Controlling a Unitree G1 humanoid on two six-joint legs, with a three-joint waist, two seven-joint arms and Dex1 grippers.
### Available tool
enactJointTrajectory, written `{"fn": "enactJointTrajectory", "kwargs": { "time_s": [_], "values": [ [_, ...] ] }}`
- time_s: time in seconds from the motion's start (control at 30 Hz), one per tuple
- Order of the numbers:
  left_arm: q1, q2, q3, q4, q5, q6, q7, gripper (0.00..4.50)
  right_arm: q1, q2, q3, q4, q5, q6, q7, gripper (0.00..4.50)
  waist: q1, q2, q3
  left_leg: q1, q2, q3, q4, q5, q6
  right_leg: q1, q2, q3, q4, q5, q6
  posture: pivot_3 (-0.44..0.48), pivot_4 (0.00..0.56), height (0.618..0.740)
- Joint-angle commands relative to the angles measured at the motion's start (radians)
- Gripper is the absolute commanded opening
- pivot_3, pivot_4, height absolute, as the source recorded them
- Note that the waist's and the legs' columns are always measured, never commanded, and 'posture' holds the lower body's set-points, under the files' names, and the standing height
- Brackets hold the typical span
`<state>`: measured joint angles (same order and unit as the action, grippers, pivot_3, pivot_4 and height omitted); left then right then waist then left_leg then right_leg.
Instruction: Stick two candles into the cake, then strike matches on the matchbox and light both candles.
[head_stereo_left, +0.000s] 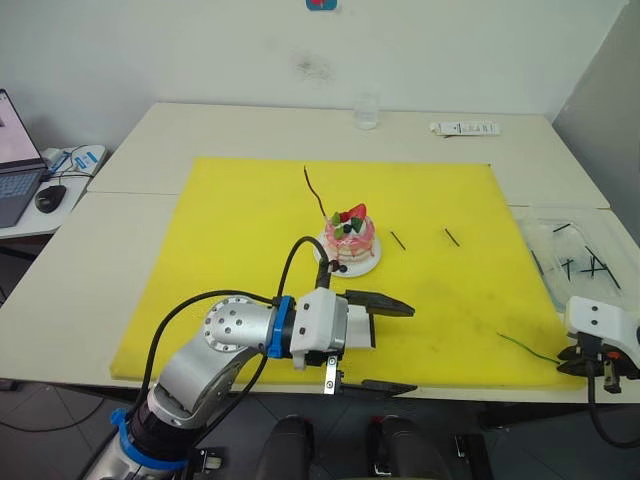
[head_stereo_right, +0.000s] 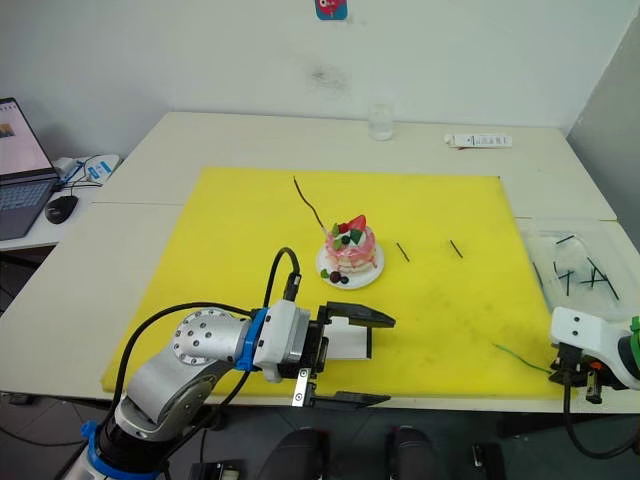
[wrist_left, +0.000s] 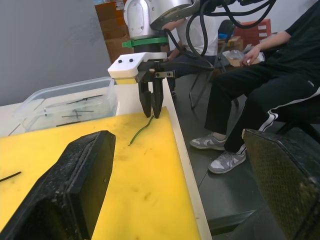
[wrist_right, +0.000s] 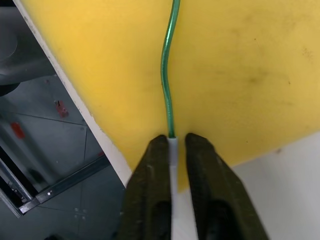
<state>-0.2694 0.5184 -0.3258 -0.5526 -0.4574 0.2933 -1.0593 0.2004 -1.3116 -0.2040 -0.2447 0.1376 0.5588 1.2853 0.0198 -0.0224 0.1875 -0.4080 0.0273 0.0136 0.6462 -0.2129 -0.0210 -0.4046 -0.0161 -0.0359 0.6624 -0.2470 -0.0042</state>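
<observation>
Now the green candle's (wrist_right: 167, 90) white end sits between the right jaws.

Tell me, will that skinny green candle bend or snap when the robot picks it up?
The green candle looks very thin and wavy, so it probably flexes and could snap if squeezed hard. The right gripper pinches only its white end, so the long free part may droop or wobble. It likely weighs almost nothing.

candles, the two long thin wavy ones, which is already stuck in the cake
The dark red-brown candle, rising from the pink cake. The green candle lies on the yellow mat, its white end between the right gripper's fingers.
</observation>
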Motion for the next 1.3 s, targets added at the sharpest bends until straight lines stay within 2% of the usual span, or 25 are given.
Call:
{"fn": "enactJointTrajectory", "kwargs": {
  "time_s": [0.03,0.17,0.27,0.3,0.4,0.53,0.63,0.7,0.8,0.9,1.03,1.3],
  "values": [
    [0.001,-0.008,0.001,-0.018,-0.014,-0.020,-0.003,4.50,-0.014,-0.021,-0.009,-0.045,0.020,0.026,0.014,0.01,0.000,0.000,0.000,0.000,0.000,0.000,0.000,0.000,0.000,0.000,0.000,0.000,0.000,0.000,0.000,0.000,0.150,0.740],
    [0.001,-0.014,0.016,-0.004,-0.005,-0.031,0.008,4.50,-0.059,-0.033,-0.005,-0.048,0.054,0.048,0.048,0.01,0.000,0.000,0.000,0.000,0.000,0.000,0.000,0.000,0.000,0.000,0.000,0.000,0.000,0.000,0.000,0.000,0.150,0.740],
    [0.014,-0.005,0.047,0.009,-0.014,-0.024,0.022,4.50,-0.168,-0.037,0.010,-0.102,0.195,0.171,0.116,0.01,-0.005,0.000,0.000,0.000,0.000,0.000,0.000,0.000,0.000,0.000,0.000,0.000,0.000,0.000,0.000,0.000,0.150,0.740],
    [0.021,-0.005,0.068,0.011,-0.028,-0.009,0.036,4.50,-0.251,-0.010,0.027,-0.120,0.257,0.220,0.117,0.01,-0.010,0.000,0.000,0.000,0.000,0.000,0.000,0.000,0.000,0.000,0.000,0.000,0.000,0.000,0.000,0.000,0.150,0.740],
    [0.040,-0.016,0.152,0.018,-0.078,0.043,0.113,4.50,-0.587,0.174,0.079,-0.113,0.418,0.376,0.021,0.01,-0.024,-0.003,0.002,0.001,0.001,-0.001,0.000,0.000,0.000,0.000,0.000,0.000,0.001,0.000,0.000,0.000,0.150,0.740],
    [0.058,-0.072,0.245,-0.020,-0.141,0.131,0.283,4.50,-0.874,0.490,0.047,-0.034,0.494,0.510,-0.246,0.01,-0.030,-0.008,0.004,0.003,0.002,-0.003,0.000,0.000,0.000,0.000,0.001,0.000,0.002,0.003,0.000,0.000,0.150,0.740],
    [0.069,-0.120,0.299,-0.070,-0.146,0.202,0.448,4.50,-0.877,0.752,0.032,-0.071,0.473,0.417,-0.466,0.01,-0.014,-0.009,0.003,0.001,0.003,-0.004,-0.001,0.000,0.000,0.000,0.001,-0.001,0.002,0.002,0.000,0.000,0.150,0.740],
    [0.073,-0.112,0.311,-0.092,-0.122,0.236,0.505,4.50,-0.851,0.900,0.039,-0.085,0.449,0.349,-0.590,0.01,-0.009,-0.008,0.003,-0.002,0.003,-0.004,-0.001,0.000,0.000,-0.002,0.001,-0.002,0.001,0.001,0.001,0.000,0.150,0.740],
    [0.080,-0.114,0.331,-0.112,-0.109,0.263,0.577,4.50,-0.806,1.025,0.096,-0.072,0.359,0.210,-0.706,0.01,-0.009,-0.008,0.003,-0.008,0.000,-0.002,0.001,0.000,0.000,-0.006,-0.002,-0.001,0.001,0.001,0.001,0.000,0.150,0.740],
    [0.083,-0.124,0.348,-0.129,-0.106,0.287,0.639,4.50,-0.775,1.097,0.133,-0.037,0.288,0.077,-0.775,0.01,-0.009,-0.008,0.003,-0.009,-0.002,-0.001,0.001,0.000,0.000,-0.006,-0.004,0.000,0.000,0.002,0.003,0.000,0.150,0.740],
    [0.104,-0.124,0.351,-0.160,-0.096,0.308,0.692,4.50,-0.738,1.127,0.186,-0.004,0.228,-0.037,-0.794,0.01,-0.011,-0.008,0.003,-0.007,-0.001,-0.001,0.001,0.000,0.000,-0.006,-0.003,0.000,0.001,0.003,0.003,0.000,0.150,0.740],
    [0.112,-0.113,0.356,-0.181,-0.118,0.333,0.703,4.50,-0.691,1.160,0.225,0.062,0.188,-0.173,-0.803,0.01,-0.019,-0.008,0.003,-0.002,0.002,-0.002,0.000,0.000,0.000,-0.004,0.000,0.000,0.003,0.005,-0.001,0.000,0.150,0.740]
  ]
}}
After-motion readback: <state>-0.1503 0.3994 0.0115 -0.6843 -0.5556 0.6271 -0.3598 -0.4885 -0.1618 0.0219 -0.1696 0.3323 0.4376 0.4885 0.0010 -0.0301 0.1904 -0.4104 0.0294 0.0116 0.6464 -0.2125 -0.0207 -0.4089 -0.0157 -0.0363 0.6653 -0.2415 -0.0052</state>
